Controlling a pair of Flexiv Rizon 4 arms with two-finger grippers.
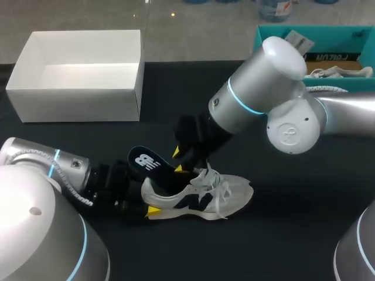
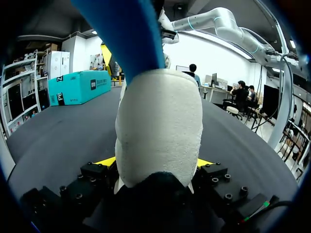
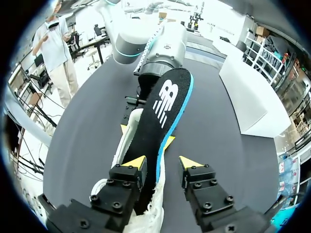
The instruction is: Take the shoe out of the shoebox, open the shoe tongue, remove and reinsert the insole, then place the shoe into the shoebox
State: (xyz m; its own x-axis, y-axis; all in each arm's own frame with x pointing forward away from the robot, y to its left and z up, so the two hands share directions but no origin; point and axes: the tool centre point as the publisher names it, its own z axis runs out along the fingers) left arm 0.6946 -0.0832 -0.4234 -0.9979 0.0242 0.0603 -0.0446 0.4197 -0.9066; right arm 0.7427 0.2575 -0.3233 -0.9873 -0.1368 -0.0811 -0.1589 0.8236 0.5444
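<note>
The grey-white shoe [image 1: 199, 196] stands upright on the black table, toe to the right. My left gripper [image 1: 149, 203] holds its heel [image 2: 158, 131], one yellow-tipped finger pressed on each side. A dark insole with a blue edge [image 1: 147, 160] sticks up out of the shoe's opening. My right gripper [image 1: 176, 160] stands over it. In the right wrist view the insole [image 3: 163, 109] runs out between the fingers of my right gripper [image 3: 163, 164], which are apart, with a gap on one side. The white shoebox [image 1: 79, 76] stands open and empty at the back left.
A teal box [image 1: 310, 41] holding another shoe sits at the back right, behind my right arm. Bare black table [image 1: 293, 222] lies in front of and to the right of the shoe.
</note>
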